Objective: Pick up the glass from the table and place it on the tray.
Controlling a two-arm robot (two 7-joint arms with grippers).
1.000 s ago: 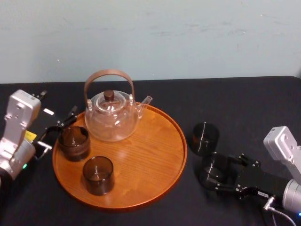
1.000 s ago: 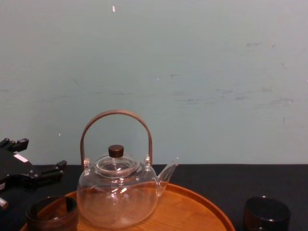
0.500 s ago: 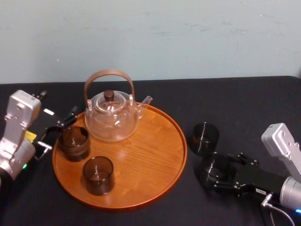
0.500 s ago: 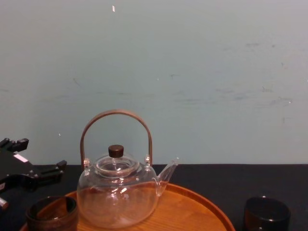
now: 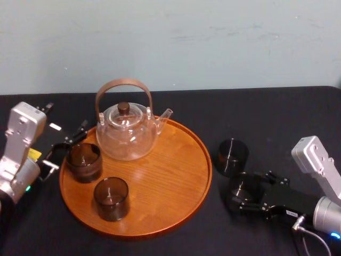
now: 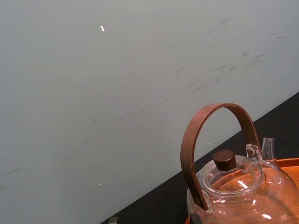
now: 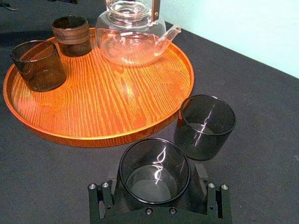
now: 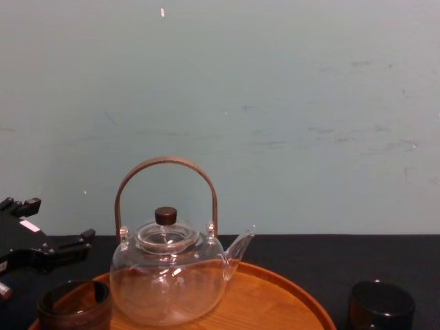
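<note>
Although the right gripper (image 5: 244, 193) had its fingers (image 7: 200, 176) open with the glass (image 7: 154, 186) between them, it sat unlifted on the worktop (image 7: 261, 140), the tray (image 7: 107, 100) ahead of them unreached, while the left gripper (image 5: 64, 149) idled, spread.

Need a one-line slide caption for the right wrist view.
Right gripper around a smoky glass, second glass beside it on the black table, wooden tray with teapot beyond.

R gripper (image 5: 242, 194) open around glass (image 5: 246, 183) — near tray (image 5: 160, 226).

clear glass teapot (image 5: 127, 134) with wooden handle, pale scuffed wall (image 5: 213, 42) behind
</note>
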